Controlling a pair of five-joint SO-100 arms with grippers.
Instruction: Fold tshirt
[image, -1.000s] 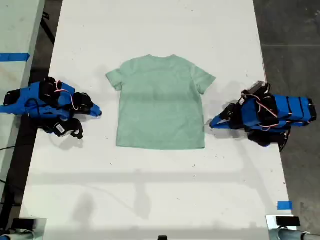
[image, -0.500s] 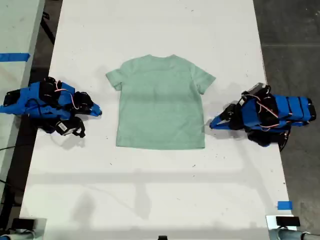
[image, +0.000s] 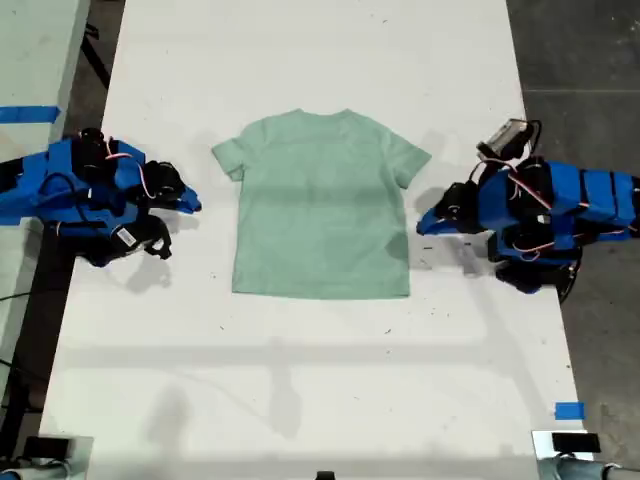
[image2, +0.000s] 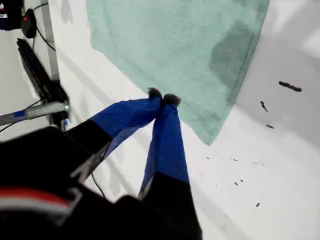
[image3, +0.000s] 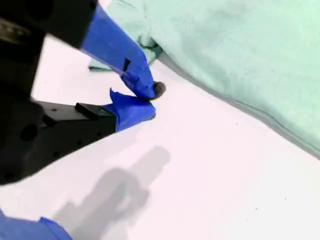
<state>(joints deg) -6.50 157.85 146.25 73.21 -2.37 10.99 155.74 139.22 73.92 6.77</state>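
The pale mint-green tshirt (image: 320, 210) lies flat and unfolded on the white table (image: 300, 400), neck toward the exterior view's top. My first gripper (image: 421, 223) is on the exterior view's right, shut and empty, just off the shirt's side edge. In the first wrist view its closed tips (image2: 162, 97) hover over the cloth (image2: 175, 45) near a bottom corner. My second gripper (image: 196, 205) is on the exterior view's left, shut and empty, a short way from the sleeve. Its tips (image3: 152, 100) sit above bare table beside the bunched sleeve (image3: 125, 62).
A second pale table with blue tape (image: 28, 113) stands past a dark gap at the exterior view's left. Dark floor (image: 590, 60) lies off the table's right edge. A blue tape mark (image: 568, 410) is near the bottom right corner. A black stand (image2: 42, 75) shows beyond the table edge.
The arm on the exterior view's right has lifted and shifted toward the view's top, its gripper still shut. The other arm has also risen slightly. The tshirt has not moved.
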